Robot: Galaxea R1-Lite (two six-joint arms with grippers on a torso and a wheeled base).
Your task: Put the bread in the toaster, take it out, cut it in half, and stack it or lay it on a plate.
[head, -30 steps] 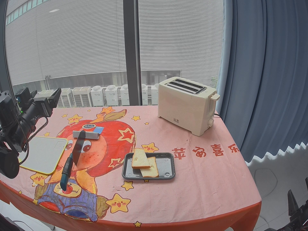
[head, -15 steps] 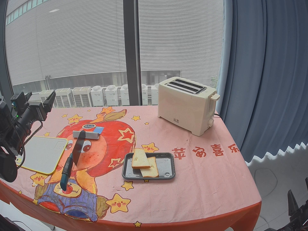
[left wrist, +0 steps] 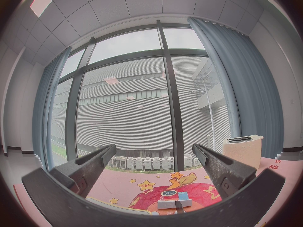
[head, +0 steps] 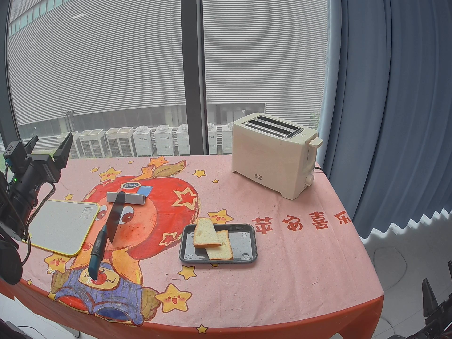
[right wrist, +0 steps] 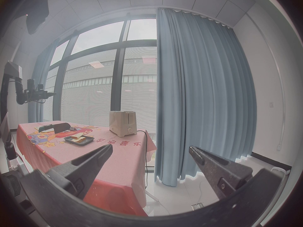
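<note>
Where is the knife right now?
In the head view, the knife lies on the left half of the table, between the cutting board and the tray holding the bread.

The toaster has a smooth cream plastic shell with a soft sheen. The cloth over the table is matt printed fabric. The tray near the front edge is dark and faintly glossy; metal or plastic, I cannot tell. The bread looks dry and porous. The knife has a dark matt blade and a smooth handle. My left gripper and right gripper are grainy matt black plastic.
</note>
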